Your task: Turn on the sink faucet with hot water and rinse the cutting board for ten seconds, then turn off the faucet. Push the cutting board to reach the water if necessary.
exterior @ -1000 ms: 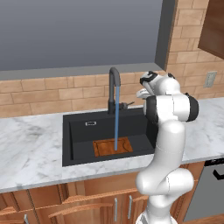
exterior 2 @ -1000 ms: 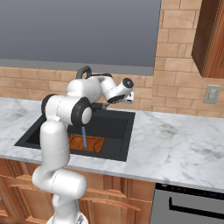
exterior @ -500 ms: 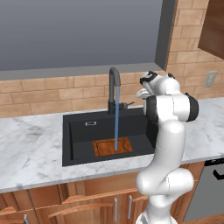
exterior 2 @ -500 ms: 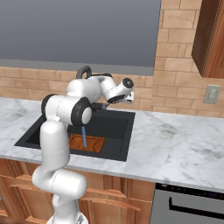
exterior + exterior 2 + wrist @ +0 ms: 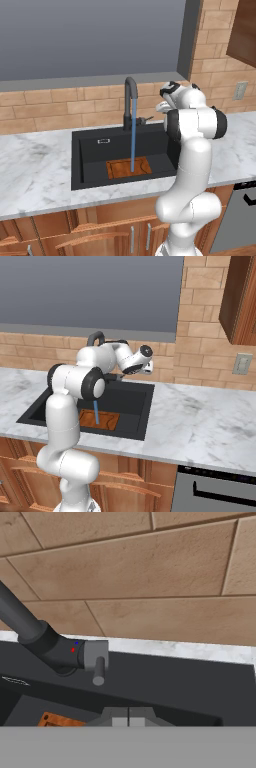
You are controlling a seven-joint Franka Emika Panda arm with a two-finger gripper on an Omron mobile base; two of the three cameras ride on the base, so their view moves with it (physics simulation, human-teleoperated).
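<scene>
Board (image 5: 129, 168) lies flat on the sink (image 5: 90, 155) floor, toward the front edge and about mid-width, long axis running along the counter's (image 5: 35, 170) front edge. Water (image 5: 133, 135) falls straight from the faucet (image 5: 129, 100) spout and lands on the board's middle, so no push looks needed. Rinse is under way, judging by the stream on the wood.

Lever (image 5: 98, 669) on the faucet base sticks out toward the right end of the counter, its small stub hanging down in the hand view. Gripper (image 5: 128, 716) sits just off the lever, to the right of the faucet near the back wall; lever lies ahead of the fingers and a bit to the left in the hand view, not touching. Fingers (image 5: 116, 717) look pressed together, nothing held.

Next move is likely shutting the tap off, which turns on nudging that stub back: approach goes from the right side of the faucet base, along the counter's back edge. Risk: closed fingers slipping past the short stub.
</scene>
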